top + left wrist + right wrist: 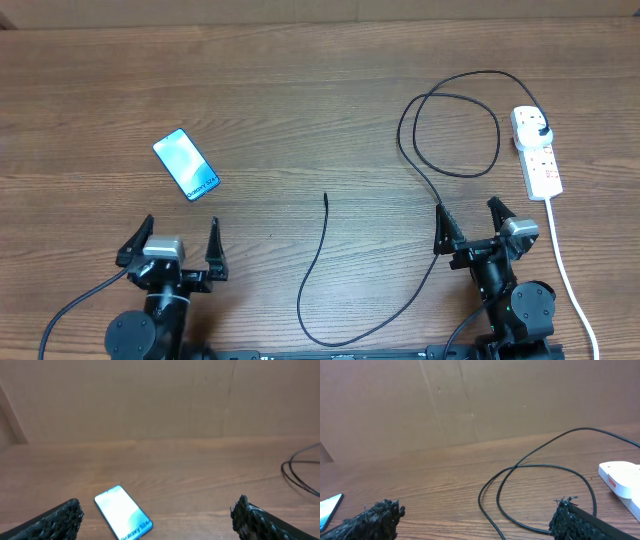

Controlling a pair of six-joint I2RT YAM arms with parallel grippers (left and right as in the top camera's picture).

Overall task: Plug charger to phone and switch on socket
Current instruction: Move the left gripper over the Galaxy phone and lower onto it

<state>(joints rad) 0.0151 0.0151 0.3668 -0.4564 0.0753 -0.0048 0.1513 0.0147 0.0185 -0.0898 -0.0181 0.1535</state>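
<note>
Two grippers, both at the near edge of the counter (300, 80), both empty. The left gripper (180, 221) has its jaws spread wide, nothing between them. The right gripper (466, 206) is the same, jaws wide apart and holding nothing.

Between the arms, the charger cable (321, 247) bends in a slack curve close to the near edge. One run climbs to the free connector tip (326, 198), which lies bare on the wood about mid-counter. The other run passes just beside the right gripper's inner jaw.

Farther out on the left, the phone (186, 163) lies flat, screen up and lit, turned at an angle. It sits just beyond the left gripper and well apart from the connector tip. The left wrist view shows the phone (122, 519) low and left of centre between the jaws.

Farther right, the cable makes a wide loop, then reaches the plug (540, 130) at the far end of the power strip (537, 155). The plug looks already seated. A white cord (560, 250) trails from the strip toward the near edge.

Step in hand, by my reading: nothing started; picking up the phone comes first. The tip is thin and flat on the wood, so a low, square pinch just behind it. The phone is loose and may slide on insertion, so the left gripper should brace it. The switch cannot be made out from here.
</note>
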